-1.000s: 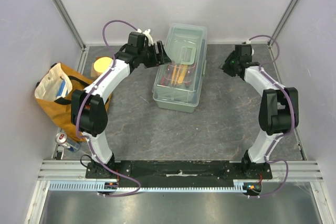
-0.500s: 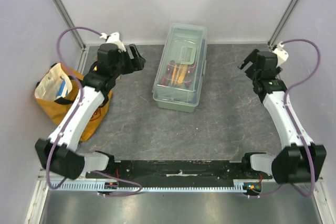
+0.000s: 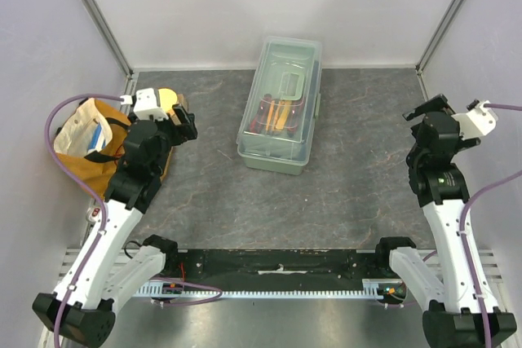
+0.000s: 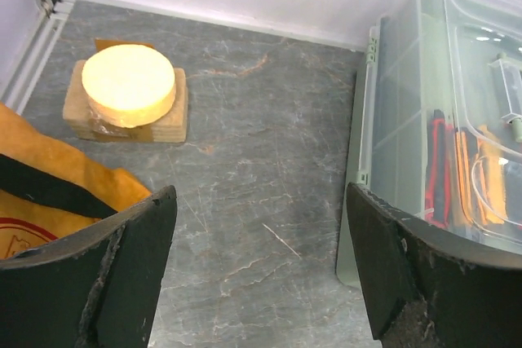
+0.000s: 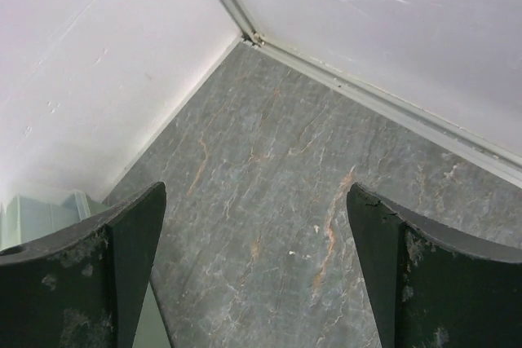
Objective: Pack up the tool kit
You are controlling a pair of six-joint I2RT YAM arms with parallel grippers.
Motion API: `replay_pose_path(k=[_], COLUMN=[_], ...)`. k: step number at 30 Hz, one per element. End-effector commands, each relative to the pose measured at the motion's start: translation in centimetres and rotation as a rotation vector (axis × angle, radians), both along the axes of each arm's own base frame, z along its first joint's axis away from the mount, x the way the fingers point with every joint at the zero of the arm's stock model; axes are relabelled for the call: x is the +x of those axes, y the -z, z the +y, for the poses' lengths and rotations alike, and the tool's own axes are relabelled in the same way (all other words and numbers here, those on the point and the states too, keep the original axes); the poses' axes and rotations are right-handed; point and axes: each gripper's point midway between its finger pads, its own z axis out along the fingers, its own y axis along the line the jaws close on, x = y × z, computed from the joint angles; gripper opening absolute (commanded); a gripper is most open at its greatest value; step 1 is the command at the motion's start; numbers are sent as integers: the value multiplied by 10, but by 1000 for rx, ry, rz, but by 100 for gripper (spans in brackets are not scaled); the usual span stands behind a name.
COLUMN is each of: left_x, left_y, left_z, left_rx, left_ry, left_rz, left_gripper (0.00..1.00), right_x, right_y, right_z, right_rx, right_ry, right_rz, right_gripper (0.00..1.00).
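The tool kit's pale green toolbox (image 3: 281, 103) stands at the back middle of the table with its translucent lid down. Red, orange and black tool handles show through the lid (image 4: 469, 177). My left gripper (image 3: 183, 124) hovers open to the left of the box, clear of it; in the left wrist view its jaws (image 4: 259, 201) stand wide over bare table with the box wall (image 4: 391, 120) on the right. My right gripper (image 3: 428, 109) hangs open near the right wall, well away from the box. Its wrist view (image 5: 255, 201) holds only table, walls with their metal frame, and a box corner (image 5: 41, 213).
A yellow-orange cloth bag (image 3: 86, 148) slumps against the left wall. Behind it a round yellow disc on a wooden block (image 4: 128, 87) sits near the back left corner. Walls and metal frame posts close the table on three sides.
Both arms have pulled back from the toolbox toward the near edge and out to the sides. The right gripper's jaws have opened wide, and the left gripper's have spread further.
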Motion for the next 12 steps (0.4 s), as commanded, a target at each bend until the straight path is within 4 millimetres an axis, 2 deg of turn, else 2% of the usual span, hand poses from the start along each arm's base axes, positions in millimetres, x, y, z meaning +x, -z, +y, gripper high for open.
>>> replay_pose_path(k=[1,12], left_x=[-3,-3], left_y=[-23,-29], left_z=[12,14], left_rx=[56,84], left_ry=[-34,-36], left_rz=[-100,-105], left_gripper=[90,92], right_x=[-16,-8], right_y=[-3,4], right_z=[-15,-9], right_rx=[-31,21], right_ry=[91,70], right_rz=[-7,-10], right_gripper=[98,98])
